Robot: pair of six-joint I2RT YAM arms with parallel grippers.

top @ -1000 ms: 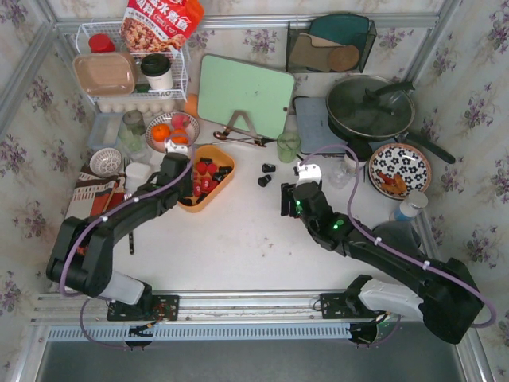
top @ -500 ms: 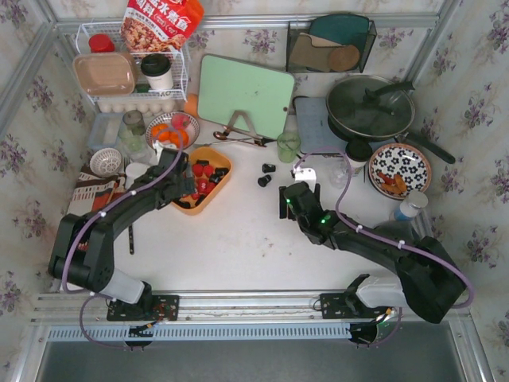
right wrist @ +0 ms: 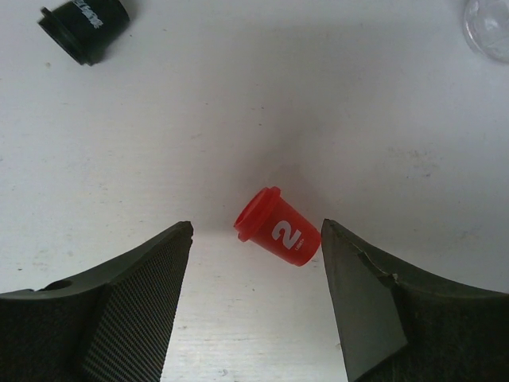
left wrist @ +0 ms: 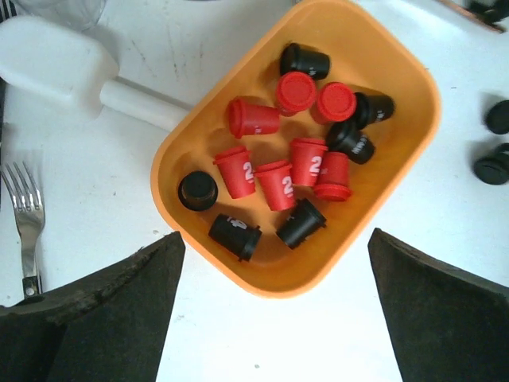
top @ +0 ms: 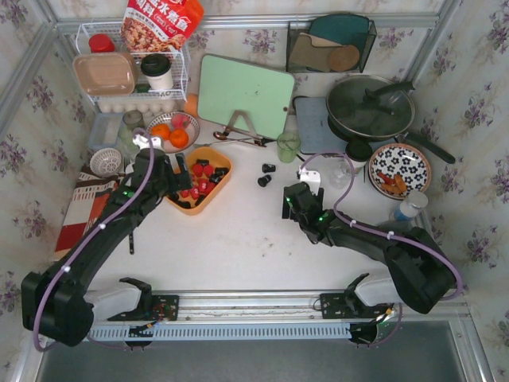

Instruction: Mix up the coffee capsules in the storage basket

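The orange storage basket (top: pixel 227 159) (left wrist: pixel 413 79) holds several red and black coffee capsules (left wrist: pixel 278 179) lying mixed together. My left gripper (top: pixel 176 179) (left wrist: pixel 272 239) hovers open at the basket's near-left end with nothing between its fingers. Two black capsules (top: pixel 266 175) (left wrist: pixel 493 143) lie on the table right of the basket. My right gripper (top: pixel 288 203) (right wrist: pixel 256 225) is open, low over the table. A red capsule (right wrist: pixel 278 237) marked "2" lies on its side between the fingers, close to the right one. It is hidden in the top view. One of the two black capsules (right wrist: pixel 83 28) lies ahead to the left.
A bowl of oranges (top: pixel 169 131) and a white wire rack (top: pixel 131 72) stand behind the basket. A fork (left wrist: pixel 28 223) and white scoop (left wrist: pixel 56 64) lie left of it. Cutting board (top: pixel 245 95), green cup (top: pixel 288 146), pan (top: pixel 370 107) and flowered plate (top: pixel 399 169) fill the back and right.
My left gripper has opened wide and risen over the basket's left end. The right gripper has shifted slightly and sits lower around the red capsule.
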